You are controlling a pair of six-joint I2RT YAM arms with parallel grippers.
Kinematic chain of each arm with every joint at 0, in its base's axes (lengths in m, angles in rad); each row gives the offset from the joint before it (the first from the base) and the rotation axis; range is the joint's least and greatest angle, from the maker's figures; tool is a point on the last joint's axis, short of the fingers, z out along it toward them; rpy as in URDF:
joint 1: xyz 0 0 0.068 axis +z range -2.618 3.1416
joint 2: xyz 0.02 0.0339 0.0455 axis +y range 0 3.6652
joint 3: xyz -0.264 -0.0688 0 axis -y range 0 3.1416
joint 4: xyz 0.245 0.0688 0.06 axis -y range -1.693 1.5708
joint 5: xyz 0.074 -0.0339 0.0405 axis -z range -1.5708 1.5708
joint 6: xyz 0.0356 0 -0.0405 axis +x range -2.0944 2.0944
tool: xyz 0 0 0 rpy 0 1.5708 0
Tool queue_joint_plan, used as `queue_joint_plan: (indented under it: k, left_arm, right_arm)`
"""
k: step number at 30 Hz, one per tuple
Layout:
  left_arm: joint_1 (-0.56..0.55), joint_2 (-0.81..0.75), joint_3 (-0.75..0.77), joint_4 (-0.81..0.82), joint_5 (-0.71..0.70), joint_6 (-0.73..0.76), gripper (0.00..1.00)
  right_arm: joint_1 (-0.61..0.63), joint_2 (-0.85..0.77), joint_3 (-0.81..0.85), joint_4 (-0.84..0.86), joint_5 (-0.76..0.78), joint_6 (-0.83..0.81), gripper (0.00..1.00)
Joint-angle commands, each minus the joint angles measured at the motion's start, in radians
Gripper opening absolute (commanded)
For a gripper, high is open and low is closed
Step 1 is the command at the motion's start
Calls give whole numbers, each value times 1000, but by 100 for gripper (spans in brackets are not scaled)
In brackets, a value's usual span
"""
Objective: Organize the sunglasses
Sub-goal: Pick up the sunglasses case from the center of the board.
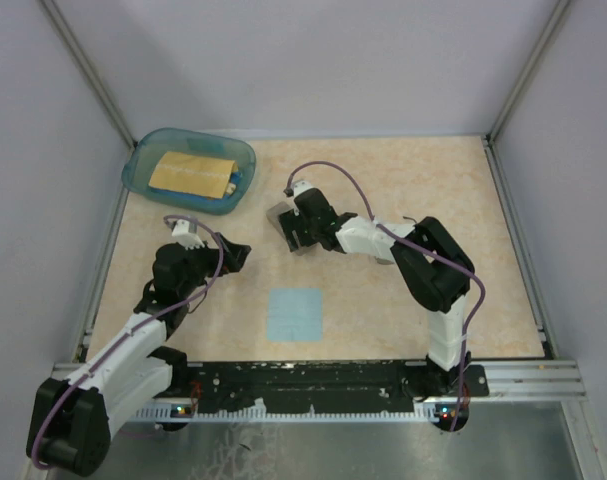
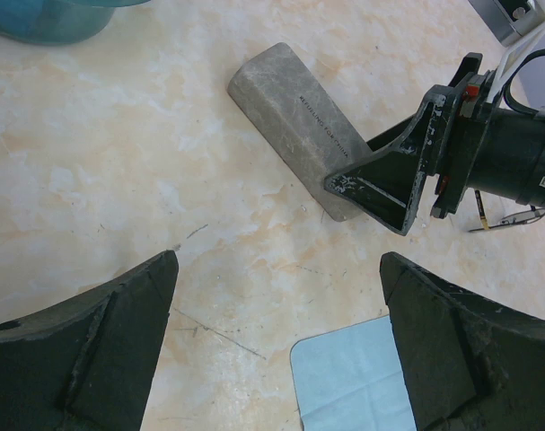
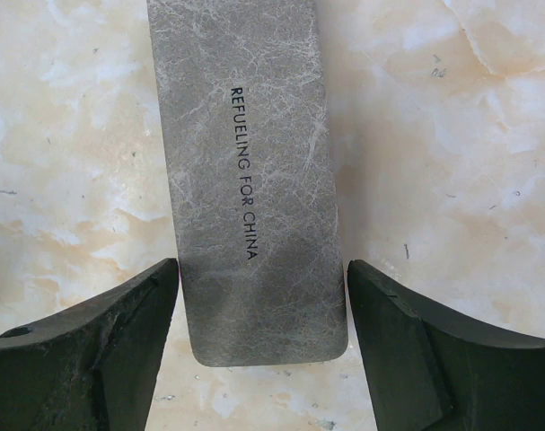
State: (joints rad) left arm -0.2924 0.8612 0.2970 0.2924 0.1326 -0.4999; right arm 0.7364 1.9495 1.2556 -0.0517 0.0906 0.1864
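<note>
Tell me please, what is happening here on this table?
The right hand has its fingers on both sides of one end of the closed grey case, which lies flat on the table. I cannot tell whether they are pressing it. The left hand is open and empty, above bare table near the light blue cloth. The sunglasses are not clearly visible in any view.

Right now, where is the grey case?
Top view: the grey case lies mid-table, left of centre, its end inside the right end effector, beyond the light blue cloth.
</note>
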Motion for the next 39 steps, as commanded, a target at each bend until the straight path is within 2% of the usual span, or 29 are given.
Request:
queue_joint_plan:
  k: [1,39]
  left_arm:
    - [-3,-5,25,25,1,10,100]
    - [-3,-21,29,4,-12,15,100]
  right_arm:
    - [-3,-45,-3,33,-12,-2,76]
    - [-3,-15,28,8,0,-24,76]
